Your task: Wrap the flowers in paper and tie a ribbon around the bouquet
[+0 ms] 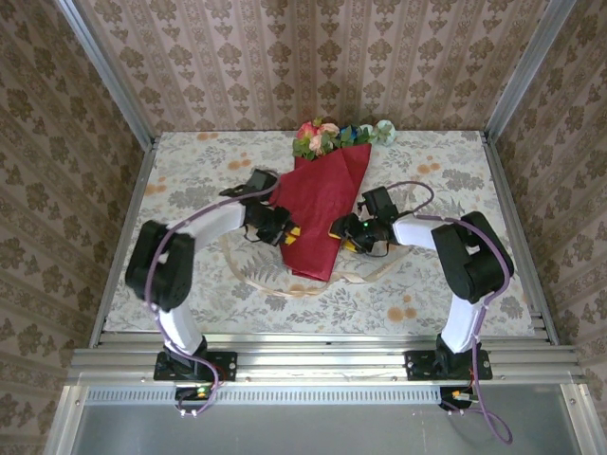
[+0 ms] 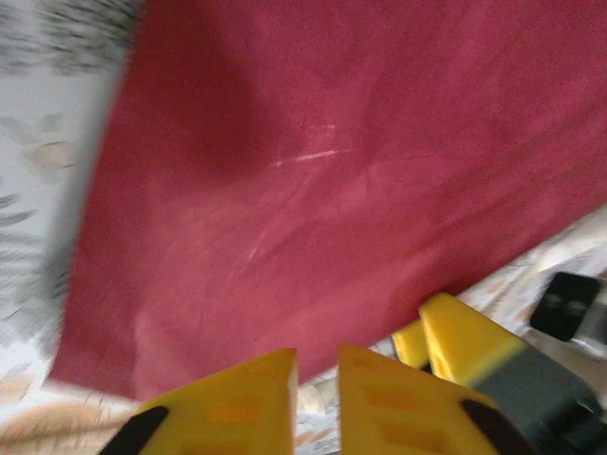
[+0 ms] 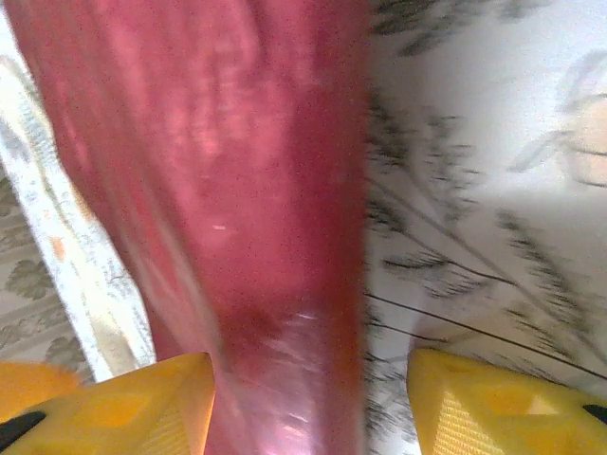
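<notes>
The flowers [image 1: 327,136] have their stems hidden inside the paper [image 1: 313,227] cone of the bouquet [image 1: 322,185]. The ribbon [image 1: 289,289] passes just in front of the cone's narrow end, so its middle is in view. From above, both sets of jaws are too small to read. At the left wrist the paper is smeared by blur and cut off at the top and right, and the left gripper [image 2: 318,374] has its fingers [image 2: 228,398] cropped by the bottom edge. The right gripper [image 3: 308,398] has its fingers [image 3: 123,408] cropped likewise, and the cone between them is blurred
</notes>
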